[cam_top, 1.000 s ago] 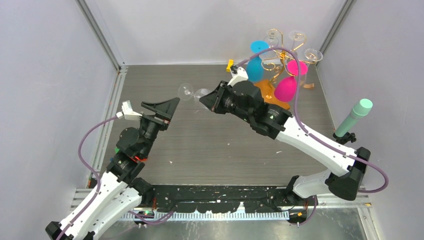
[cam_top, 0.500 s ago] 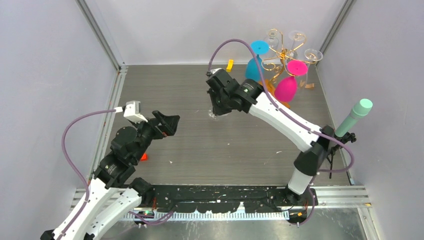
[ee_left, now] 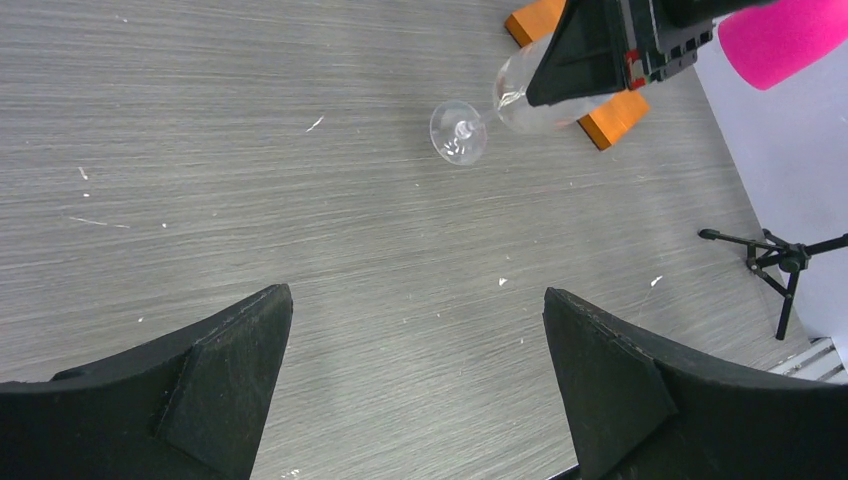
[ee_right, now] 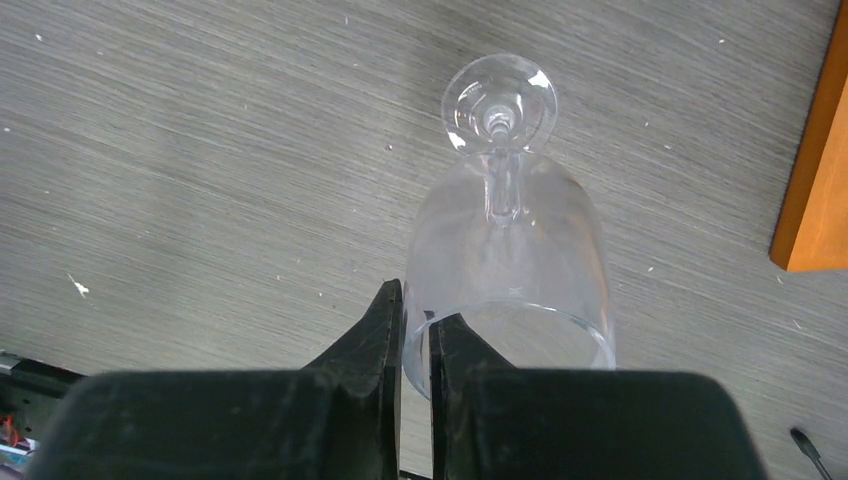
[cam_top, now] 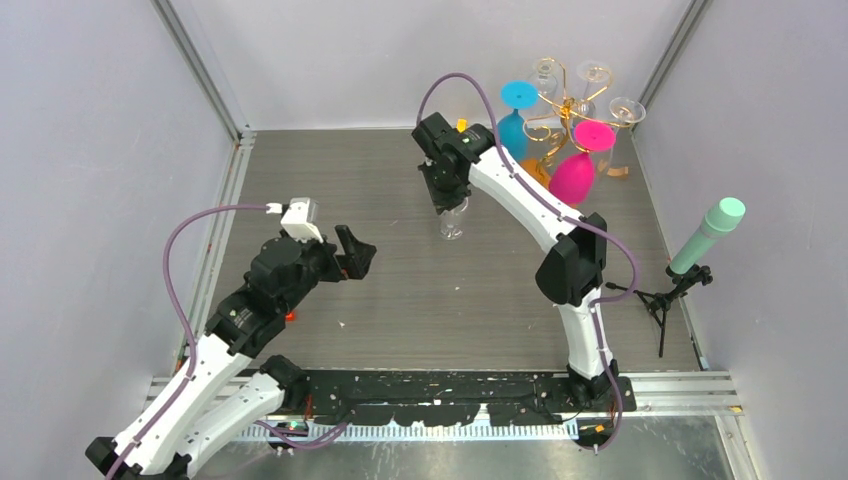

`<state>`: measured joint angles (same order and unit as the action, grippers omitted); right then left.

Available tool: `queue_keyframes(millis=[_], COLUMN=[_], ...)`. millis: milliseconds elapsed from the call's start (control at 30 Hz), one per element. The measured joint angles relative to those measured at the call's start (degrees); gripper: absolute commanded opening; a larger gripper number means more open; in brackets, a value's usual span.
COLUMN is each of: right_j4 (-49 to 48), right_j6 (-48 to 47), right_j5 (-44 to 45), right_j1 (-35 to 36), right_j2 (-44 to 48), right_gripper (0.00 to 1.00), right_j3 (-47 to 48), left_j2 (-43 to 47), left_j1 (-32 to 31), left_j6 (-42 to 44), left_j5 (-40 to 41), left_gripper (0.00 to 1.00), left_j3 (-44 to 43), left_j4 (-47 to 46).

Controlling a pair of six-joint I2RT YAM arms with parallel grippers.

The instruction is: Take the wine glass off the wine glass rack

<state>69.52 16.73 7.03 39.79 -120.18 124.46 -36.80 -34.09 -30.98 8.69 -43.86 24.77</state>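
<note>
Black wedge-shaped fingers (ee_left: 230, 380) of the left gripper (cam_top: 355, 255) are standing wide apart, holding nothing, over the grey wood-grain table (cam_top: 400, 300). Further in, the right gripper (ee_right: 415, 310) is pinching the thin rim of the clear wine glass (ee_right: 510, 240), 1 finger inside the bowl and 1 outside, which the right wrist view is showing. The glass is hanging upright, foot down, off the rack; I cannot tell whether it is touching the table. Farthest, the curly gold wire wine glass rack (cam_top: 565, 105) is carrying a blue glass (cam_top: 510, 135), a pink glass (cam_top: 572, 178) and clear ones.
</note>
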Motion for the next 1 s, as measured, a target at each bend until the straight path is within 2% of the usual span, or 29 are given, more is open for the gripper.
queue_keyframes(millis=[467, 567, 733, 800, 1000], right_j4=[1.5, 1.4, 2.3, 2.5, 2.7], right_j6=[-2.6, -3.1, -3.8, -4.4, -4.9], right_j5=[-2.2, -2.5, -2.4, -2.2, -1.5], right_j1=[-3.8, -4.3, -4.7, -4.9, -5.1], right_j2=[-6.9, -8.2, -9.4, -9.8, -10.1], right_gripper=[0.04, 0.11, 0.31, 0.37, 0.44], right_j3=[9.8, 11.9, 14.7, 15.4, 18.1], left_j2=[-2.1, -2.1, -2.6, -2.8, -3.0], left_j1=[0.0, 0.0, 0.0, 0.0, 0.0], left_j6=[0.2, 0.2, 0.2, 0.2, 0.2], left_j5=[-1.9, -2.1, -2.3, -2.3, -2.3], left_gripper=[1.0, 1.0, 1.0, 1.0, 1.0], left_j3=[0.2, 0.2, 0.2, 0.2, 0.2], left_j4=[-0.1, -0.1, -0.1, -0.1, -0.1])
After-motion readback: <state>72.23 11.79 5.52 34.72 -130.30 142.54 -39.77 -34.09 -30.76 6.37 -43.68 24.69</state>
